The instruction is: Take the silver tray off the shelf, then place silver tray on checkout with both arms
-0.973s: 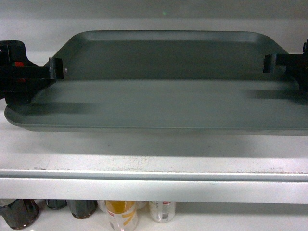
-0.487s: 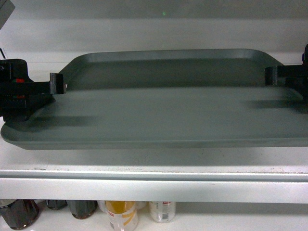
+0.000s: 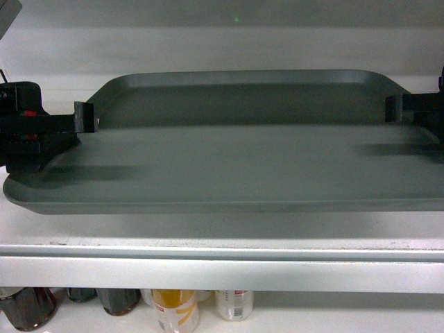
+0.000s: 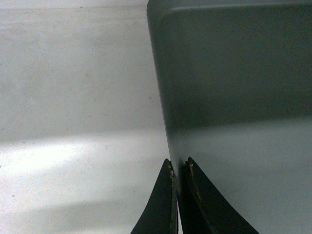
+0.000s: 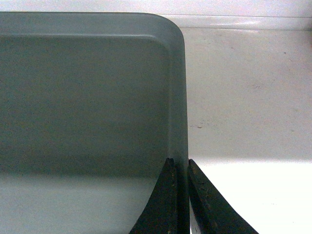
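The silver tray (image 3: 236,166) spans the whole head view, held a little above the white shelf (image 3: 222,239) and casting a shadow on the board. My left gripper (image 3: 84,118) is shut on its left rim, and the right gripper (image 3: 395,107) on its right rim. In the left wrist view the tray (image 4: 234,97) has its rim pinched between the two black fingers of the gripper (image 4: 178,165), over the shelf (image 4: 78,97). The right wrist view shows the gripper (image 5: 179,163) clamping the tray's (image 5: 87,97) right rim near its rounded far corner. The checkout is out of view.
The shelf's pale front edge (image 3: 222,272) runs across the lower head view. Under it stand bottles and cans, among them an orange-labelled one (image 3: 175,306) and dark ones (image 3: 28,306). A white back wall (image 3: 222,41) rises behind the tray.
The tray's far edge has dropped in the head view, so the tray lies flatter than a second ago. Both grippers have sunk slightly with it, still gripping the rims.
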